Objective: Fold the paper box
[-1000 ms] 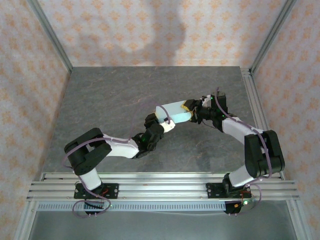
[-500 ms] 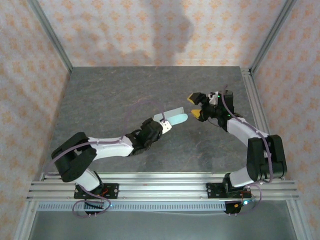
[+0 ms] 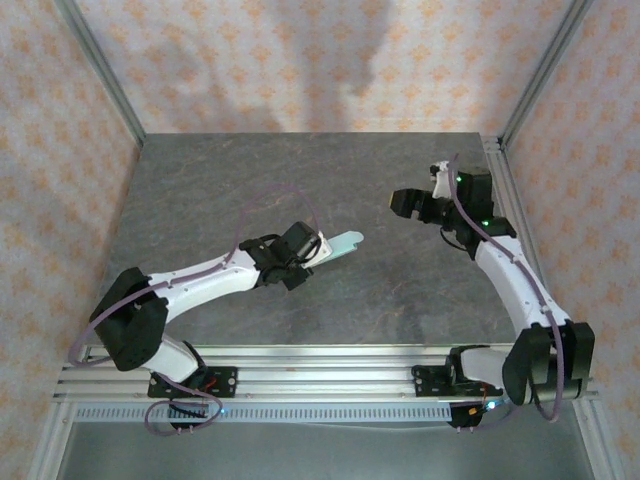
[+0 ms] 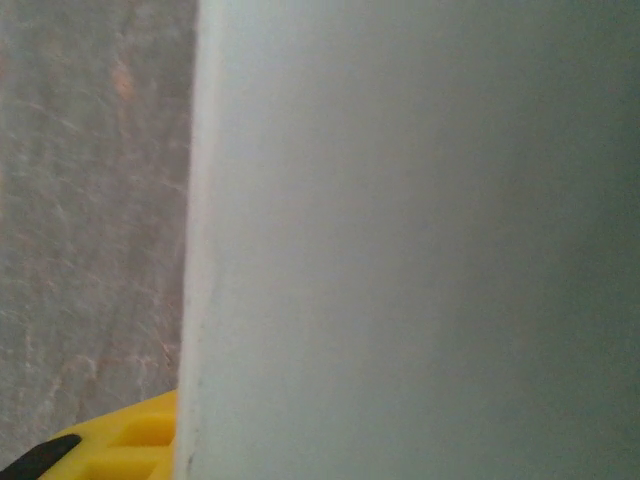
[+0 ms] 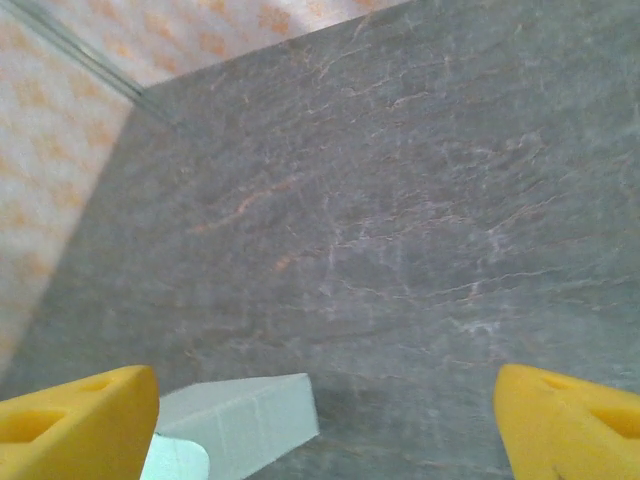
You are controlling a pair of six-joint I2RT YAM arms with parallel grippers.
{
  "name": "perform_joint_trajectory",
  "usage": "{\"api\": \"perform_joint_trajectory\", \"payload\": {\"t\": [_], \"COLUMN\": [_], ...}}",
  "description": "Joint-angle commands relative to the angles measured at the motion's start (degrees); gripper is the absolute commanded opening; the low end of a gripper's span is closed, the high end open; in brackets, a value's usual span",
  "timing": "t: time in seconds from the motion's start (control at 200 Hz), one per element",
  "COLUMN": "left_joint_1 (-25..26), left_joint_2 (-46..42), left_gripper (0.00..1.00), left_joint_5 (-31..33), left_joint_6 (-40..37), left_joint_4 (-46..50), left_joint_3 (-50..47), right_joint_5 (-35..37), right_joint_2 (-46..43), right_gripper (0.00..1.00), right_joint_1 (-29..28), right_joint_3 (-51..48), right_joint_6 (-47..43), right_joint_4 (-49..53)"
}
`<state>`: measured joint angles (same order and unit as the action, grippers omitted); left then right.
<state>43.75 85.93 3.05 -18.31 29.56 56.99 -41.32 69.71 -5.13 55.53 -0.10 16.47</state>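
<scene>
The paper box [image 3: 341, 243] is a small pale mint-green flat box that sticks out to the right from my left gripper [image 3: 312, 250], which is shut on its near end, a little left of the table's middle. In the left wrist view the box's flat face [image 4: 420, 240] stands close against the camera, with one yellow finger [image 4: 115, 448] showing at its lower left edge. My right gripper [image 3: 404, 203] hangs open to the right of the box and apart from it. Between its yellow fingers [image 5: 80, 420] the box end [image 5: 245, 418] shows low on the left.
The grey stone-patterned table [image 3: 220, 190] has patterned walls on three sides. An aluminium rail [image 3: 497, 180] runs along the right edge, close to the right arm. The arms' mounting rails [image 3: 320, 365] cross the near edge.
My right gripper has let go of the box, opened wide and drawn back to the right and farther off. The left arm has drawn back a little toward the near edge and now holds the box alone, turned flatter.
</scene>
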Motion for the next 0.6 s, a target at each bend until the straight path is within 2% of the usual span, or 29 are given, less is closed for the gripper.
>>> {"api": "perform_joint_trajectory", "payload": {"t": [0.0, 0.115, 0.235, 0.521, 0.596], "left_joint_1": [-1.0, -2.2, -4.4, -5.0, -5.1], "left_joint_2": [2.0, 4.1, 6.8, 12.3, 13.1], "left_gripper": [0.43, 0.43, 0.43, 0.44, 0.48], "left_joint_5": [-3.7, -7.6, -12.6, -11.7, -11.8], "left_joint_6": [-0.4, -2.2, -3.8, -6.8, -6.8], "left_joint_4": [11.6, 16.6, 21.0, 23.6, 23.7], "left_joint_3": [5.0, 8.0, 10.7, 14.4, 15.0], "right_joint_5": [1.9, 2.6, 3.2, 4.3, 4.2], "right_joint_2": [-1.2, -0.9, 0.4, 2.8, 3.5], "right_gripper": [0.86, 0.85, 0.85, 0.85, 0.85], "right_joint_1": [-1.4, -5.5, -9.0, -13.1, -13.7], "right_joint_3": [1.2, 1.6, 2.7, 4.5, 5.3], "right_joint_6": [-19.1, -27.6, -30.4, -35.4, -36.2], "right_joint_4": [7.3, 11.5, 15.7, 19.1, 19.9]}}
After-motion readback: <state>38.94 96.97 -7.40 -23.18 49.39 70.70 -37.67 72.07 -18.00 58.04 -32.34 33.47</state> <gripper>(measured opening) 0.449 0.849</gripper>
